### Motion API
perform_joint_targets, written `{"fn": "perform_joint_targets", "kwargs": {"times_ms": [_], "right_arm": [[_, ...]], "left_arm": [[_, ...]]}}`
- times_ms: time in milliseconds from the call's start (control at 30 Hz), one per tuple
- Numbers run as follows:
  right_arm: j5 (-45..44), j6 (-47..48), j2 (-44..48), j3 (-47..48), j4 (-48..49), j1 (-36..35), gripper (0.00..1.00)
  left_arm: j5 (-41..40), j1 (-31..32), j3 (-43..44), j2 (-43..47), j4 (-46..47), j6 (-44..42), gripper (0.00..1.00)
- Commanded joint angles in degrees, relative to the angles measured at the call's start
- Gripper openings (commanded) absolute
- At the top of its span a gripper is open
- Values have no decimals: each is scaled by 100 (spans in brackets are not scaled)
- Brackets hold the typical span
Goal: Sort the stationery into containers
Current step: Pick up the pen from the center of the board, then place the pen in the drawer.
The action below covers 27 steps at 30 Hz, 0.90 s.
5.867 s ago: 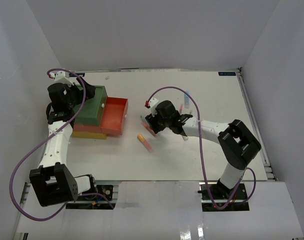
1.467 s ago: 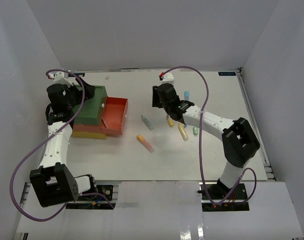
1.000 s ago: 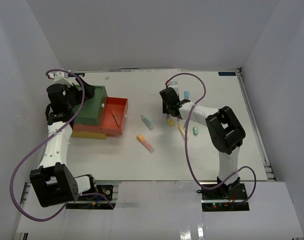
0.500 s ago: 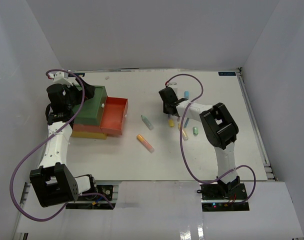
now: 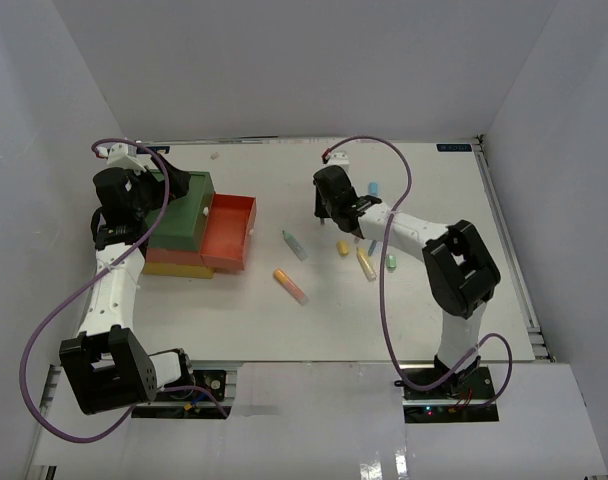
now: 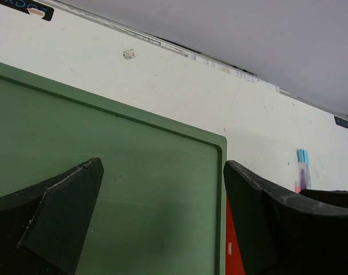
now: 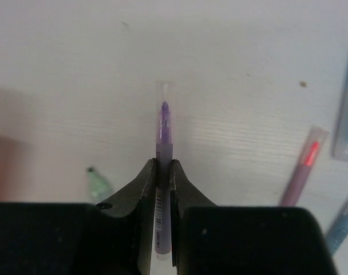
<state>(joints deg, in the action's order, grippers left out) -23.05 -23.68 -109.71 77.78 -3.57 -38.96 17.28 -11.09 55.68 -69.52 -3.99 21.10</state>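
Note:
In the right wrist view my right gripper is shut on a slim purple pen, whose capped tip sticks out past the fingertips just above the white table. From above, that gripper hangs at the back middle of the table. Loose stationery lies around it: a teal pen, an orange-pink highlighter, a yellow one and a blue one. The containers stand at the left: a green bin over a pulled-out red drawer and a yellow one. My left gripper is open over the green lid.
More pens lie right of the held one: a pink-tipped pen, a blue one and a pale green one to the left. White walls enclose the table on three sides. The right arm's cable loops above the table.
My right gripper's jaws have closed on the purple pen and the gripper has shifted slightly left and back. The left arm has not moved.

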Motion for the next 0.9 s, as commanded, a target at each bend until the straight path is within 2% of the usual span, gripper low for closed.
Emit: {"fn": "perform_joint_targets", "kwargs": {"times_ms": [0,167,333,433,600,633,733,867], "right_arm": [[318,-154,740,158,918,-401,8],[345,-688,829,326,1543,-1025,8],[670,-1121,232,1000,1974,-1482,9],[565,-1165,-120,1317,2150,-1710,10],[530,-1060,-499,1688,1931,-1826,29],[469,-990,-473,1662,1922,-1817,35],[205,-509,-183,1338,1922,-1826,41],[-418,249,669,382,1913,-1712,43]], "left_arm": [[171,2,-233,-1,-700,140,98],[144,2,-242,17,-700,140,98],[162,2,-242,17,-700,140,98],[162,2,-251,17,-691,131,98],[162,11,-259,8,-682,140,98],[162,11,-259,17,-691,140,98],[162,2,-268,17,-673,140,98],[171,11,-268,0,-691,140,98]]}}
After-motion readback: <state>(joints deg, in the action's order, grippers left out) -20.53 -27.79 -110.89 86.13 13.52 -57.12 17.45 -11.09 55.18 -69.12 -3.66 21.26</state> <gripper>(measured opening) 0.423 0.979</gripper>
